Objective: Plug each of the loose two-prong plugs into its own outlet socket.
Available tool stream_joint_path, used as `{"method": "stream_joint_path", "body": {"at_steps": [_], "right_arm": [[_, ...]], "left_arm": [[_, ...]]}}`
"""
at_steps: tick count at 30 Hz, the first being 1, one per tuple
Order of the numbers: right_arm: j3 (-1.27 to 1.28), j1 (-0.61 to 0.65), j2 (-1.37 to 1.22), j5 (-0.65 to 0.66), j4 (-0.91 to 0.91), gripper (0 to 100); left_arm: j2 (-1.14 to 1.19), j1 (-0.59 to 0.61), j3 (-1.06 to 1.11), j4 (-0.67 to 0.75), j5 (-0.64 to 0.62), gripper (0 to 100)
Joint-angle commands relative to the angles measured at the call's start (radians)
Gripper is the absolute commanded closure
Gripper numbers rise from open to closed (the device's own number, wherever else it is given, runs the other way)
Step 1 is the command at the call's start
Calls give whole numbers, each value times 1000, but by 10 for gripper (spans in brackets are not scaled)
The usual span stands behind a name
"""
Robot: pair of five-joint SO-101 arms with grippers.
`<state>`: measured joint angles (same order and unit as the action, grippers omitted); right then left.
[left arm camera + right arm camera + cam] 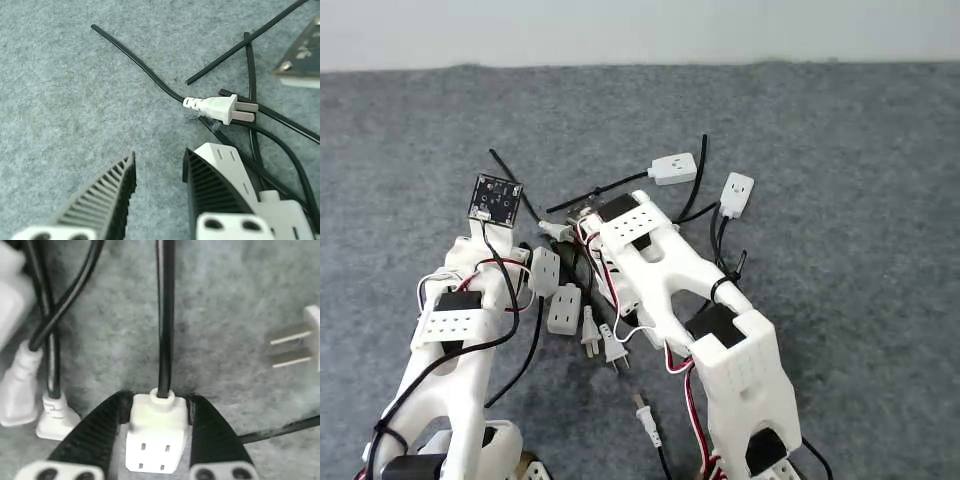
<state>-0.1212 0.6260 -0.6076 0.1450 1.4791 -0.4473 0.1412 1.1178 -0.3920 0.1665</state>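
on the table (860, 140), the far socket (672, 168) lies at one o'clock from the cord tangle (578, 262), with the side socket (736, 193) at its four o'clock. between the two arms, the upper socket (545, 270) sits at eleven o'clock of the lower socket (563, 308). two plugs (615, 350) lie side by side at the latter's four o'clock, and a lone plug (645, 415) lies farther out at five. the held socket (157, 440) sits between the right gripper's (159, 401) fingers.

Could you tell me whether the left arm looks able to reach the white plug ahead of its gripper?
Probably yes: the left gripper is open, and the white plug lies uncovered on the carpet ahead, though its prongs rest across black cords.
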Motion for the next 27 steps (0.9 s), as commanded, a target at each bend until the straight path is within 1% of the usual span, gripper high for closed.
{"method": "stream_joint_path", "body": {"at_steps": [1,5,9,13,17,22,25,27], "right_arm": [[12,7,-42,69,13,990],[6,-16,-38,87,13,990],[0,-30,90,89,47,990],[-69,-38,351,89,168,990],[-199,-38,656,91,323,990],[-126,-87,1046,94,309,990],[-34,-85,1245,137,289,990],[43,-85,1366,141,265,990]], "left_arm": [[-8,9,-2,26,12,840],[-8,9,-2,26,12,840],[-8,9,-2,31,14,840],[-8,31,-2,31,14,840],[-8,46,-4,31,12,840],[-8,43,-4,31,12,840],[-8,43,-4,31,12,840],[-8,43,-4,31,12,840]]}}
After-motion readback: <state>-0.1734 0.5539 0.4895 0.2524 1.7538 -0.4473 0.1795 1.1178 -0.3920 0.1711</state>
